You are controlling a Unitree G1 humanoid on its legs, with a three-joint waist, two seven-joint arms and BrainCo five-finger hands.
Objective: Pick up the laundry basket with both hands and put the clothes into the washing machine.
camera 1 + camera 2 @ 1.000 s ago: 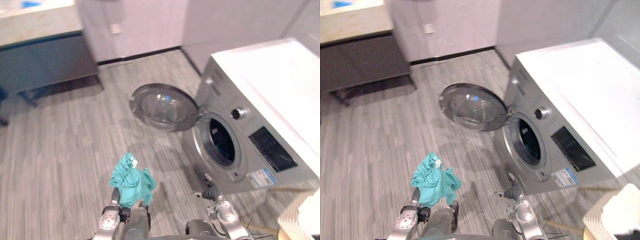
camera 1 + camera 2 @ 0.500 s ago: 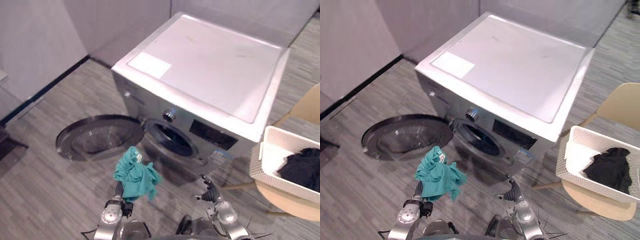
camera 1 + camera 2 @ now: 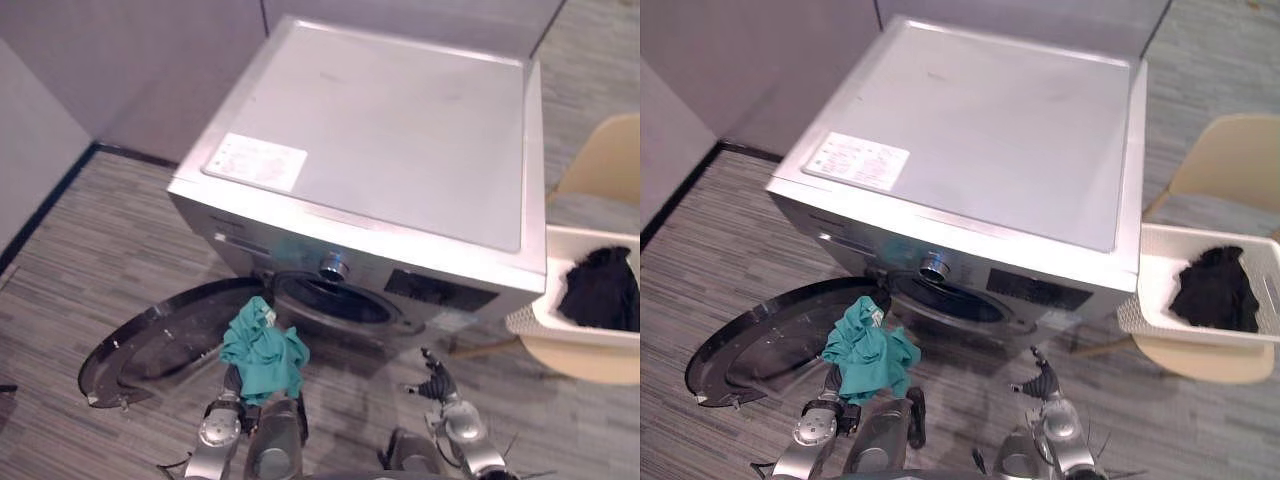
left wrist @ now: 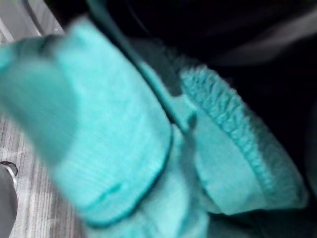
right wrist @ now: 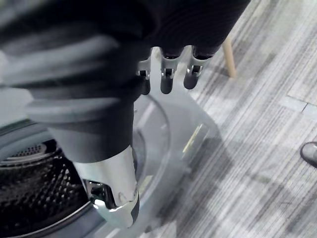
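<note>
Holding: a teal garment (image 3: 263,350), bunched up on top of my left hand (image 3: 233,383) and raised clear of the floor.
Left hand: clenched in the cloth; up close the teal knit (image 4: 124,148) covers nearly everything, with a dark strip that looks like one of my fingers pressed across it.
Right hand: released (image 3: 435,378), fingers (image 5: 167,79) relaxed with nothing in them, thumb apart; it hangs low in front of the washing machine, to the right of the drum opening.
Washing machine: silver-grey (image 3: 400,130), seen from above, with a white sticker (image 3: 255,160) near the front left corner of its flat top.
Door: swung wide open (image 3: 170,335), lying low to the machine's left, just beside the teal garment.
Drum opening: dark and round (image 3: 330,300), below the silver knob (image 3: 333,267); the teal garment is just in front of its left edge, not inside.
Laundry basket: white (image 3: 1135,315), sitting on a beige chair (image 3: 1230,160) to the right of the machine, well apart from both my hands.
In the basket: a black garment (image 3: 1215,290), heaped toward its far side.
Floor: grey striped boards (image 3: 90,250).
</note>
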